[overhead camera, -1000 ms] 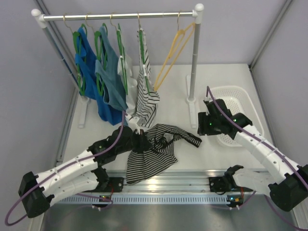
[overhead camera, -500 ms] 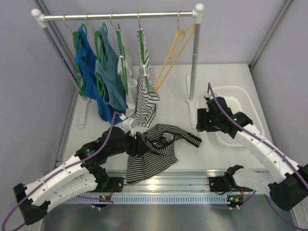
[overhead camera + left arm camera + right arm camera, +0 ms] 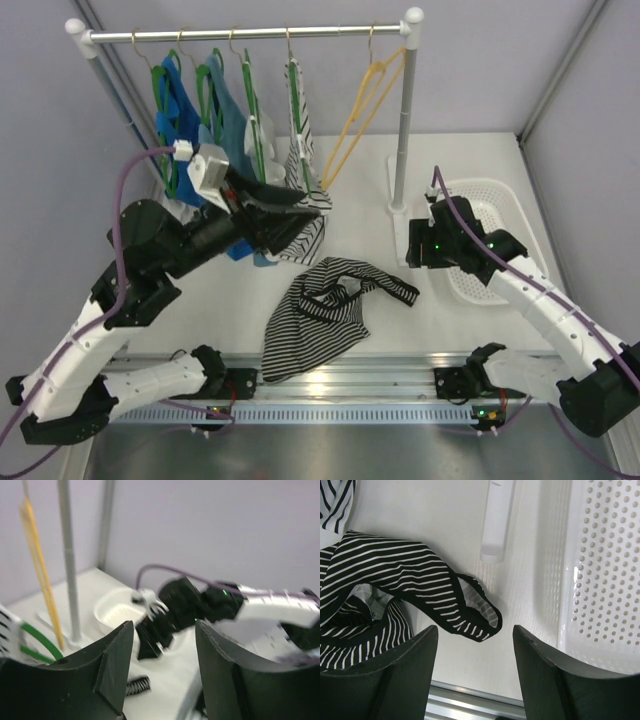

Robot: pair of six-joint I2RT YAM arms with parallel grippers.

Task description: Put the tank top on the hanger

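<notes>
A: So, how will the tank top (image 3: pixel 318 322) handle, lying crumpled on the tabletop (image 3: pixel 470 165) in front of the rack (image 3: pixel 250 33)?
B: Likely light, soft and floppy; it should sag and fold wherever it is lifted; no stiffness to rely on
A: And its look?
B: Dark, with narrow black-and-white stripes and black edging; one trimmed strap (image 3: pixel 451 615) loops out to the right; the hanger (image 3: pixel 355 115), thin and yellow-orange, hangs bare at the rack's right end
A: Where to grip?
B: I'd take that strap loop, or the bound neckline; the edging looks firmer than the body cloth; the right claw (image 3: pixel 474 630) hovers just above the loop, spread wide and empty; the left claw (image 3: pixel 162 630) is up near the hung tops (image 3: pixel 300 140), also apart, holding nothing
</notes>
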